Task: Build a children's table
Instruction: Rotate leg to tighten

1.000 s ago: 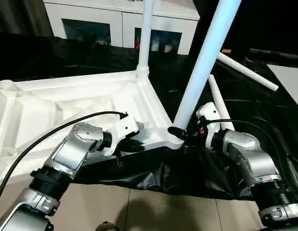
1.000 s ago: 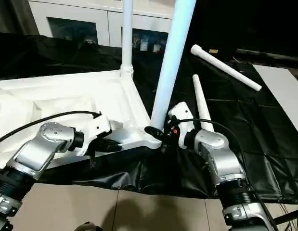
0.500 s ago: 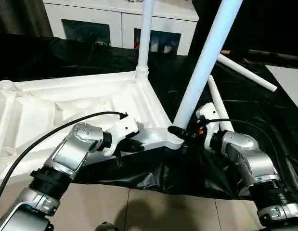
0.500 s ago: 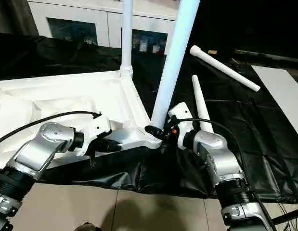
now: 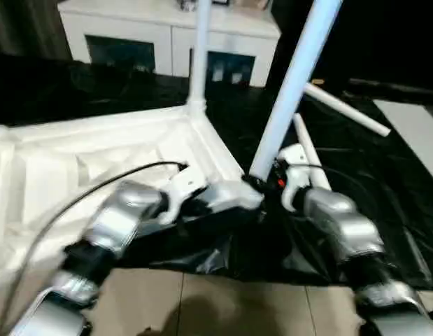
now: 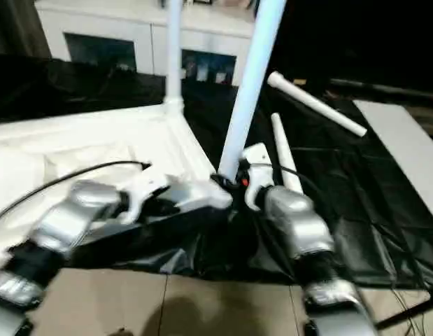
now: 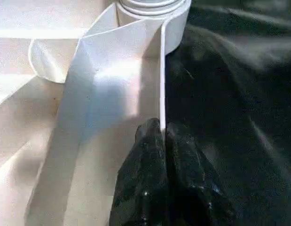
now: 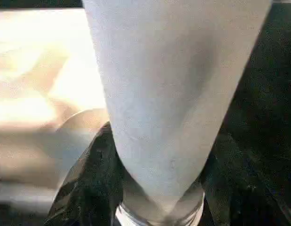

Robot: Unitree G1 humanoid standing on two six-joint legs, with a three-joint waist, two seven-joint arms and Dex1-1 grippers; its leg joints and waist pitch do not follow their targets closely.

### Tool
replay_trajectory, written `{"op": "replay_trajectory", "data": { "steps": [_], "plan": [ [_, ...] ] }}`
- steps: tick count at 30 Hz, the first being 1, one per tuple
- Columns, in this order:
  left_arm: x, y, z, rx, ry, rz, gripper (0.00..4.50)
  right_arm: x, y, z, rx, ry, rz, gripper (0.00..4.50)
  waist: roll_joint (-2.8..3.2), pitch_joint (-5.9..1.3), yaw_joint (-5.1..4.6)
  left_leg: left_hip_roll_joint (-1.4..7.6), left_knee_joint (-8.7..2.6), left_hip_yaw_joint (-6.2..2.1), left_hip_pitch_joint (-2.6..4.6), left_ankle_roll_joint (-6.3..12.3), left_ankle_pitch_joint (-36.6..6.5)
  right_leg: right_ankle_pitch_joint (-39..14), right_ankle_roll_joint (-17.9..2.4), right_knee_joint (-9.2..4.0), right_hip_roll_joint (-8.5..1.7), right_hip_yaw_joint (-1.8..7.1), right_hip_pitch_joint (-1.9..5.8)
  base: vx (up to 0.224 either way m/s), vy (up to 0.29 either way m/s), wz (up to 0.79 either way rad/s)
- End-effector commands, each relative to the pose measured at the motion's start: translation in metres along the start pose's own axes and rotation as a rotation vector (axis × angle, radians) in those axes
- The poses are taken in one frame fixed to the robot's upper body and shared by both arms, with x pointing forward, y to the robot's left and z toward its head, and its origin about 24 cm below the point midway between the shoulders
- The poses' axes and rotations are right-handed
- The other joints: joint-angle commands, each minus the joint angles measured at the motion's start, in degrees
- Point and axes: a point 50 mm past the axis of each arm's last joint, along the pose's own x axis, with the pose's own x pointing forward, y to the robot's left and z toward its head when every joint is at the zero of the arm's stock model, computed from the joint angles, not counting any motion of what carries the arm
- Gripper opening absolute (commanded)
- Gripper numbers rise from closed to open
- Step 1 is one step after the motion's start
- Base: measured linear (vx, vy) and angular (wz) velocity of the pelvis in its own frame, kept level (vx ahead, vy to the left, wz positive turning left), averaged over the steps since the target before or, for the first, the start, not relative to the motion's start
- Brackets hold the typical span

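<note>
Over black sheeting point(image 5: 384, 189), we are pinching the top's rim point(image 7: 161, 84) in the left gripper point(image 7: 163, 136) and clamping the right gripper point(image 5: 261, 183) on the leg point(image 5: 289, 91), keeping it square in its socket.

Silver forearms point(image 5: 125, 213); black fingers point(image 7: 152, 155); black cable point(image 5: 111, 178)

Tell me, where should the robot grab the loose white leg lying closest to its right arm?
Probably around the middle of the nearer loose leg, with fingers coming down from above. It lies flat on the black sheet, round and tapering, so only its two sides are free to squeeze.
</note>
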Motion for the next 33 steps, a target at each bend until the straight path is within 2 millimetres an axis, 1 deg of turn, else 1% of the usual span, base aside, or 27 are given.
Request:
{"op": "replay_trajectory", "data": {
  "steps": [1,2,3,4,5,6,7,8,9,10,11,12,13,15,16,17,18,19,20,21,22,23,25,27,30,31,33],
  "plan": [
    [0.003,0.006,0.013,-0.032,-0.021,0.101,0.0,-0.006,-0.014,-0.055,0.135,0.221,-0.195,1.94,1.09,-2.42,-0.41,1.27,-4.95,-1.22,1.65,-5.74,-25.67,-25.02,-7.44,-6.05,-3.25,2.09,0.35,-0.05,0.005,-0.03],
    [0.01,0.003,0.018,-0.062,-0.028,0.13,0.0,-0.001,-0.006,-0.057,0.167,0.227,-0.216,1.94,1.1,-2.44,-0.33,1.27,-5.0,-1.34,1.71,-5.66,-26.26,-25.52,-6.92,-6.18,-3.2,1.96,0.4,-0.05,0.005,-0.03],
    [0.014,0.001,0.022,-0.081,-0.032,0.148,0.0,0.002,0.0,-0.058,0.185,0.231,-0.228,1.94,1.14,-2.34,-0.29,1.21,-4.92,-1.37,2.03,-5.49,-28.07,-26.75,-6.13,-6.65,-3.17,1.83,-0.03,-0.051,0.006,0.0],
    [0.018,-0.001,0.025,-0.095,-0.038,0.161,0.0,0.005,0.004,-0.058,0.2,0.233,-0.235,1.94,1.14,-2.19,-0.55,1.11,-4.88,-1.46,2.31,-5.37,-30.27,-28.21,-5.65,-7.05,-3.03,1.55,-0.34,0.0,0.0,0.0],
    [0.026,-0.007,0.035,-0.111,-0.06,0.173,0.0,0.011,0.013,-0.059,0.235,0.239,-0.259,1.94,1.04,-2.24,-0.54,1.1,-4.93,-1.54,2.32,-5.28,-30.82,-28.83,-5.19,-7.2,-3.02,1.42,-0.26,0.0,0.0,0.0],
    [0.031,-0.011,0.041,-0.119,-0.075,0.179,0.0,0.014,0.019,-0.059,0.258,0.244,-0.274,1.94,1.2,-2.32,-0.52,1.11,-4.88,-1.67,2.65,-5.28,-31.84,-29.29,-4.79,-7.45,-3.08,1.3,-0.51,0.0,0.0,0.0],
    [0.031,-0.011,0.041,-0.119,-0.075,0.179,0.0,0.014,0.019,-0.059,0.258,0.244,-0.274,1.94,1.21,-2.42,-0.65,1.15,-5.12,-1.83,2.39,-5.24,-31.89,-28.01,-4.66,-7.34,-2.99,1.16,-0.16,0.0,0.0,0.0],
    [0.036,-0.016,0.05,-0.114,-0.093,0.181,0.0,0.018,0.025,-0.059,0.286,0.255,-0.297,1.94,1.23,-2.51,-0.59,1.15,-5.24,-1.86,2.26,-5.1,-31.67,-27.08,-4.63,-7.37,-2.95,1.12,0.02,0.0,0.0,0.0],
    [0.04,-0.021,0.058,-0.118,-0.117,0.176,0.0,0.02,0.028,-0.059,0.312,0.264,-0.321,1.94,0.92,-2.44,-0.63,1.25,-5.43,-1.85,2.0,-5.02,-31.39,-25.6,-4.76,-7.22,-2.93,1.16,-0.07,0.0,0.0,0.0],
    [0.042,-0.025,0.067,-0.115,-0.144,0.171,0.0,0.023,0.03,-0.058,0.327,0.275,-0.344,1.94,0.91,-2.46,-0.62,1.15,-5.31,-1.73,2.43,-5.07,-32.49,-25.86,-4.78,-7.33,-2.93,1.18,-0.52,0.0,0.0,0.0],
    [0.042,-0.025,0.067,-0.115,-0.147,0.171,0.0,0.023,0.03,-0.058,0.327,0.274,-0.345,1.94,0.89,-2.42,-0.65,1.04,-5.28,-1.78,2.37,-4.83,-32.96,-26.18,-4.67,-7.49,-2.94,1.15,-0.47,0.0,0.0,0.0],
    [0.042,-0.025,0.067,-0.115,-0.147,0.171,0.0,0.023,0.03,-0.058,0.327,0.274,-0.346,1.94,0.93,-2.47,-0.64,1.05,-5.38,-1.85,2.12,-4.71,-32.66,-25.76,-4.61,-7.41,-3.0,1.14,-0.2,0.0,0.0,0.0],
    [0.041,-0.024,0.066,-0.116,-0.145,0.172,0.0,0.024,0.03,-0.057,0.344,0.267,-0.34,1.94,0.88,-2.66,-0.56,1.14,-5.59,-1.86,1.66,-4.45,-31.1,-23.79,-4.6,-7.23,-3.09,1.16,0.22,0.0,0.0,0.0],
    [0.04,-0.023,0.064,-0.118,-0.137,0.172,0.0,0.024,0.03,-0.056,0.366,0.255,-0.333,1.94,0.88,-2.63,-0.52,1.14,-5.69,-1.65,1.66,-4.18,-30.2,-22.05,-4.86,-7.2,-3.04,1.29,0.07,0.0,0.0,0.0],
    [0.039,-0.022,0.063,-0.119,-0.132,0.176,0.0,0.026,0.03,-0.053,0.356,0.236,-0.321,1.94,0.82,-2.6,-0.46,1.12,-5.76,-1.59,1.53,-4.03,-29.66,-21.53,-4.98,-7.15,-3.0,1.34,0.16,0.0,0.0,0.0],
    [0.039,-0.02,0.061,-0.121,-0.128,0.18,0.0,0.027,0.031,-0.048,0.347,0.205,-0.297,1.94,0.82,-2.59,-0.41,1.14,-5.69,-1.51,1.66,-4.0,-30.01,-21.92,-5.07,-7.25,-3.15,1.38,-0.04,0.0,0.0,0.0],
    [0.039,-0.02,0.061,-0.121,-0.128,0.18,0.0,0.027,0.031,-0.048,0.347,0.205,-0.297,1.94,0.78,-2.53,-0.47,1.12,-5.7,-1.52,1.67,-3.95,-30.22,-22.33,-5.01,-7.3,-3.09,1.34,-0.05,0.0,0.0,0.0],
    [0.037,-0.016,0.06,-0.12,-0.125,0.19,0.0,0.03,0.03,-0.038,0.326,0.15,-0.271,2.29,1.26,-2.57,-0.41,1.12,-5.75,-1.62,1.62,-4.03,-30.35,-22.68,-5.0,-7.27,-3.18,1.35,0.02,0.0,0.0,0.0],
    [0.036,-0.014,0.06,-0.113,-0.125,0.191,0.0,0.03,0.028,-0.033,0.318,0.122,-0.269,2.29,1.05,-2.52,-0.54,1.13,-5.76,-1.58,1.59,-4.06,-30.76,-23.12,-4.9,-7.43,-3.14,1.32,-0.05,0.0,0.0,0.0],
    [0.036,-0.012,0.06,-0.106,-0.124,0.192,0.0,0.031,0.026,-0.028,0.311,0.099,-0.269,2.29,0.93,-2.63,-0.54,1.08,-5.73,-1.62,1.49,-3.96,-30.48,-23.21,-4.91,-7.33,-3.15,1.28,0.08,0.0,0.0,0.0],
    [0.035,-0.011,0.059,-0.103,-0.124,0.194,0.0,0.031,0.023,-0.024,0.307,0.079,-0.273,2.29,0.96,-2.74,-0.5,1.14,-5.79,-1.62,1.25,-3.84,-29.41,-22.16,-5.08,-7.16,-3.21,1.37,0.22,0.0,0.0,0.0],
    [0.034,-0.009,0.059,-0.1,-0.124,0.195,0.0,0.031,0.02,-0.02,0.295,0.057,-0.268,2.29,0.92,-2.89,-0.39,1.2,-5.85,-1.54,0.93,-3.68,-27.49,-20.01,-5.44,-6.87,-3.17,1.46,0.45,0.0,0.0,0.0],
    [0.03,-0.007,0.057,-0.074,-0.131,0.182,0.0,0.028,0.011,-0.009,0.248,0.0,-0.256,2.29,0.94,-2.76,-0.27,1.25,-5.8,-1.32,1.0,-3.42,-26.67,-18.93,-5.95,-6.85,-3.06,1.52,0.22,0.0,0.0,0.0],
    [0.028,-0.006,0.055,-0.061,-0.131,0.17,0.0,0.026,0.007,-0.005,0.219,-0.024,-0.243,2.29,0.88,-2.71,-0.25,1.22,-5.75,-1.23,1.01,-3.24,-26.58,-19.43,-6.15,-6.9,-3.08,1.57,0.19,0.0,0.0,0.0],
    [0.026,-0.005,0.051,-0.026,-0.127,0.145,0.0,0.02,-0.002,0.001,0.155,-0.057,-0.221,2.29,0.67,-2.76,0.08,1.28,-5.72,-1.11,0.86,-2.61,-24.51,-19.0,-6.17,-6.93,-3.16,1.68,0.39,0.0,0.0,0.0],
    [0.024,-0.004,0.049,-0.015,-0.123,0.133,0.0,0.016,-0.006,0.003,0.117,-0.066,-0.205,2.29,1.03,-2.79,0.17,1.28,-5.7,-1.0,0.72,-2.43,-23.33,-18.11,-6.42,-6.79,-3.2,1.84,0.38,0.0,0.0,0.0],
    [0.023,-0.003,0.047,-0.009,-0.12,0.128,0.0,0.012,-0.01,0.004,0.081,-0.07,-0.186,2.29,0.75,-2.98,0.23,1.33,-5.64,-0.88,0.6,-2.13,-21.54,-16.16,-6.78,-6.6,-3.09,1.85,0.61,0.0,0.0,0.0]
  ]
}}
